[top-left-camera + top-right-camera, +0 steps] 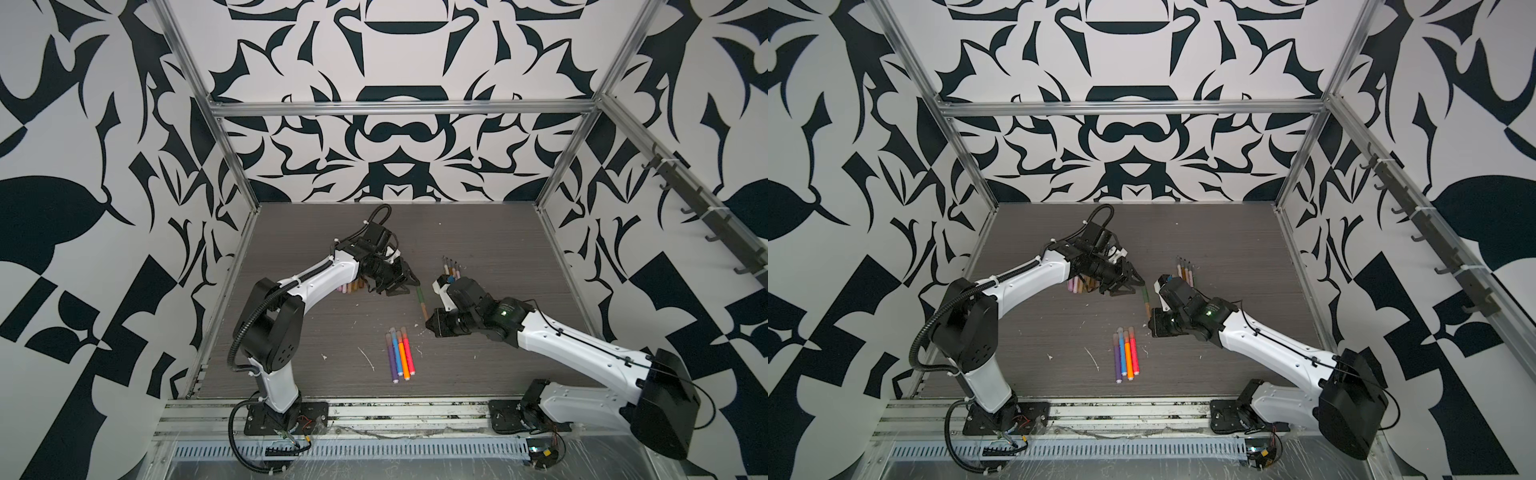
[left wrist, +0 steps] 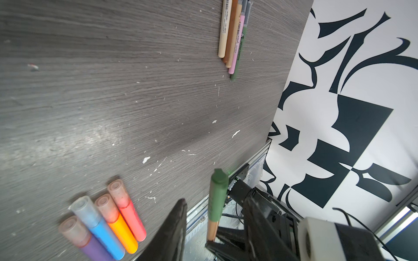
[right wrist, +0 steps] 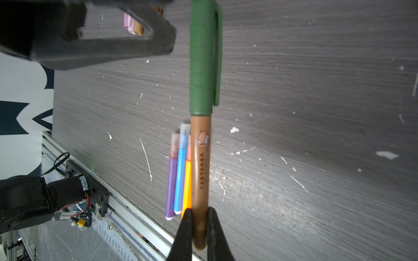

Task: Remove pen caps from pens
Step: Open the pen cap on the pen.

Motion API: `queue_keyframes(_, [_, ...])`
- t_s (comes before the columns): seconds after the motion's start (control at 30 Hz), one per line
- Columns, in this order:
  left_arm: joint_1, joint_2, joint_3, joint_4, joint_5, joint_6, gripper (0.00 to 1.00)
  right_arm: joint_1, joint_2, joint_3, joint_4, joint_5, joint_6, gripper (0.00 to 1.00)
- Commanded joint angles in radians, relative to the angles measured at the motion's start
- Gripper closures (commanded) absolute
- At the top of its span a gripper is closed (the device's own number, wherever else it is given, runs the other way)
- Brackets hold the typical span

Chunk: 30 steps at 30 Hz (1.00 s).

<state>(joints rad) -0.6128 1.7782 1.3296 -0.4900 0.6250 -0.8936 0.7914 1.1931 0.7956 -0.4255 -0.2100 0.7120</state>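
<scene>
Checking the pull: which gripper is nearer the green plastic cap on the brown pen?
Left gripper: open at the green plastic cap. Right gripper: shut on the brown pen, opposite end.

**Hidden and cut off**

In both top views the left arm (image 1: 320,276) covers most of the loose caps (image 1: 349,286) (image 1: 1076,286), and the right wrist camera (image 1: 463,291) hides the thin pens' (image 1: 451,266) near ends. In the right wrist view the green cap (image 3: 202,56) runs off the edge, and the brown pen (image 3: 200,169) fully hides the pink-red marker (image 2: 132,217). In the left wrist view the purple marker (image 2: 92,248) and the thin pens are cut off.
</scene>
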Motion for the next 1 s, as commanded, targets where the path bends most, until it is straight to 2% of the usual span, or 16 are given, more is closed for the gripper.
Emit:
queue_keyframes(0.0, [-0.011, 0.016, 0.029, -0.004, 0.019, -0.006, 0.56, -0.006, 0.016, 0.054, 0.042, -0.015, 0.003, 0.99])
queue_keyframes(0.23, [-0.03, 0.032, 0.046, -0.028, 0.005, 0.007, 0.57, -0.006, 0.04, 0.083, 0.051, -0.023, 0.002, 0.99])
queue_keyframes(0.6, [-0.03, 0.036, 0.043, -0.029, -0.004, 0.016, 0.66, -0.008, 0.037, 0.084, 0.044, -0.044, -0.004, 0.99])
queue_keyframes(0.8, [-0.03, 0.03, 0.041, -0.019, -0.007, 0.018, 0.89, -0.007, 0.014, 0.067, 0.042, -0.035, 0.006, 0.99])
queue_keyframes(0.97, [-0.031, 0.029, 0.04, -0.007, -0.002, 0.015, 0.98, -0.008, 0.002, 0.063, 0.044, -0.031, 0.011, 0.92])
